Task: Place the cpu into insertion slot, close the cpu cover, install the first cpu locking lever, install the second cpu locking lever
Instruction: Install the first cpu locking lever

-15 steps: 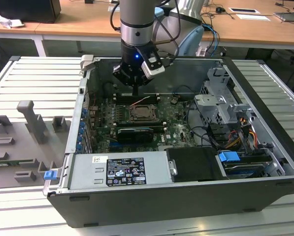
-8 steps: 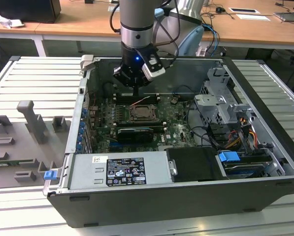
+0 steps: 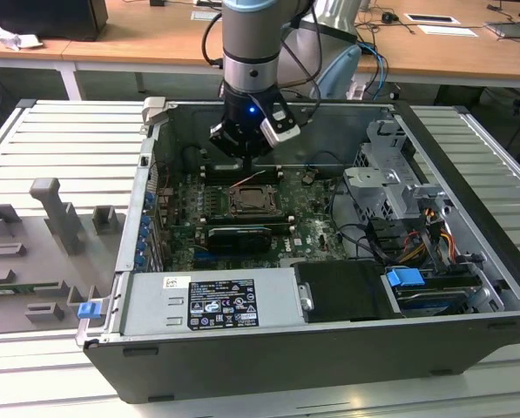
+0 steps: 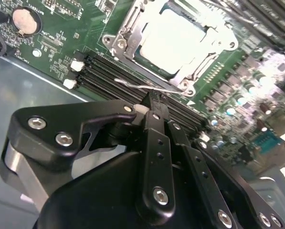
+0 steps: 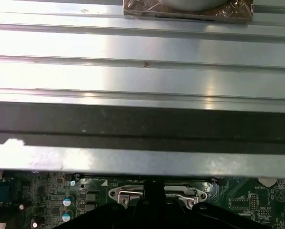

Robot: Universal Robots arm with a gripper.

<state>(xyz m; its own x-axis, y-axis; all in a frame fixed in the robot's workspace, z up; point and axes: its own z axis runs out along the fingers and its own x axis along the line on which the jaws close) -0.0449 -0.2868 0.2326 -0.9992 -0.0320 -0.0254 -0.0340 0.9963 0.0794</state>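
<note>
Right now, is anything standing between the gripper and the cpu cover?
Nothing visible blocks it. In the second wrist view the gripper sits right at the thin wire lever that runs along one edge of the cpu cover.

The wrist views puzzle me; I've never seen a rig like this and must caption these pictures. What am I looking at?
A robot arm reaches into an open computer case lying on a slatted metal table. The exterior view is taken off the arm; both wrist views ride near its gripper. In the second wrist view, the closed black fingers sit at a thin wire lever beside the slot. The cpu lies inside, with the cover down around it.
</note>
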